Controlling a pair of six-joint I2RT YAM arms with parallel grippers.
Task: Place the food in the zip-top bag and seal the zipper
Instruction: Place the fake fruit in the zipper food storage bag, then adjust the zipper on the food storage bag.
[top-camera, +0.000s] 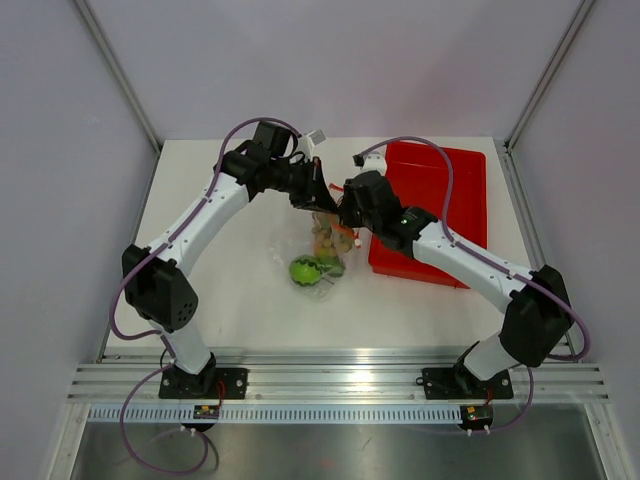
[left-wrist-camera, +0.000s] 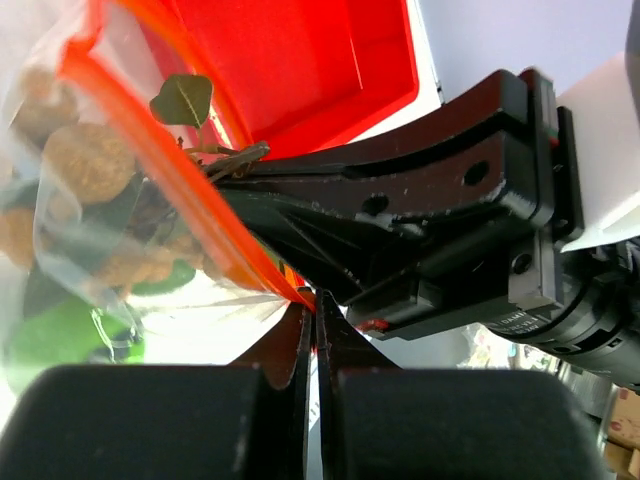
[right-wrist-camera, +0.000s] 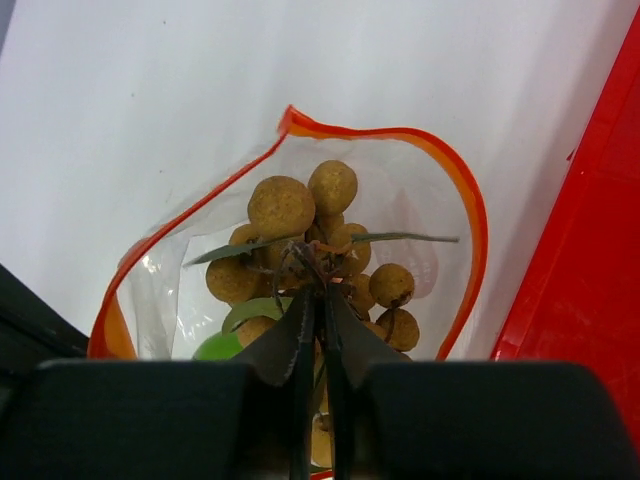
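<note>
Two grippers crowd the mouth of the zip-top bag (top-camera: 322, 288), which lies near the middle of the table (top-camera: 230, 300), just left of the red tray (top-camera: 440, 190) that sits along the right edge. The left gripper (left-wrist-camera: 315, 310) has its jaws fully together, pinching one end of the bag's mouth where the zipper (right-wrist-camera: 478, 225) runs down to its tips. The right gripper (right-wrist-camera: 320, 310) points straight into the gaping mouth. Its jaws are almost together with only a sliver between them, right at the thin stems of the bunch of tan balls (right-wrist-camera: 285, 205). I cannot tell whether they pinch those stems. The bunch sits in the opening, between the two sides of the orange-red strip. The round green fruit (top-camera: 304, 270) lies deeper inside, toward the near edge. The right gripper's black body blocks much of the left wrist view.
</note>
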